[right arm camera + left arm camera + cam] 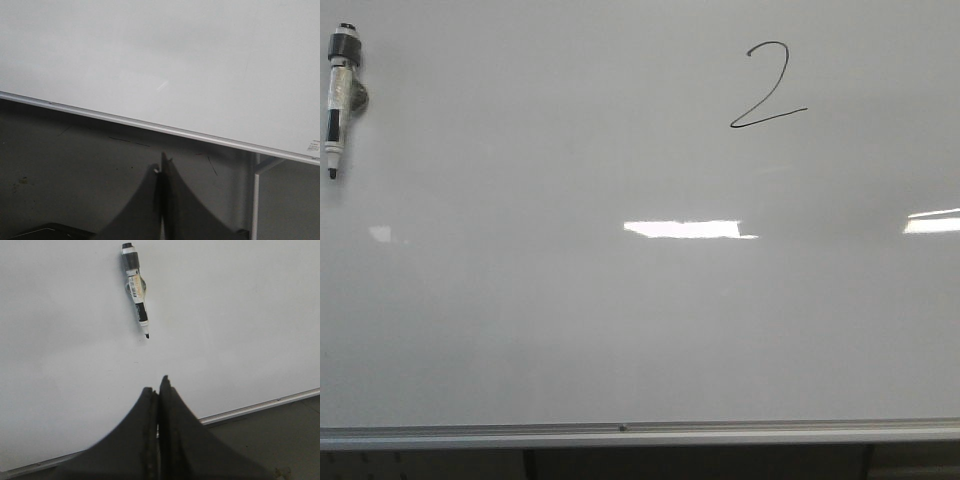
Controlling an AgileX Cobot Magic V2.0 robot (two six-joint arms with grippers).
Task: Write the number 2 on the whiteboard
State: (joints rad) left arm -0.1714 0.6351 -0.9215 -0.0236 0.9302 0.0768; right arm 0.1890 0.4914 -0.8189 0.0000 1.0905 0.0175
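The whiteboard (570, 320) fills the front view, with a silver rail (620, 433) along its lower edge. A thin black number 2 (767, 86) is drawn at its upper right. A black-and-white marker (340, 95) clings to the board at the upper left, tip down; it also shows in the left wrist view (136, 287). No arm shows in the front view. My left gripper (157, 385) is shut and empty, apart from the marker, in front of the board (240, 330). My right gripper (161, 167) is shut and empty, below the board's rail (150, 125).
Bright light reflections (685, 229) lie across the board's middle and right edge. Below the rail is a dark floor (75, 165) and a white stand leg (256, 200). A dark object (45, 232) sits at the lower corner of the right wrist view.
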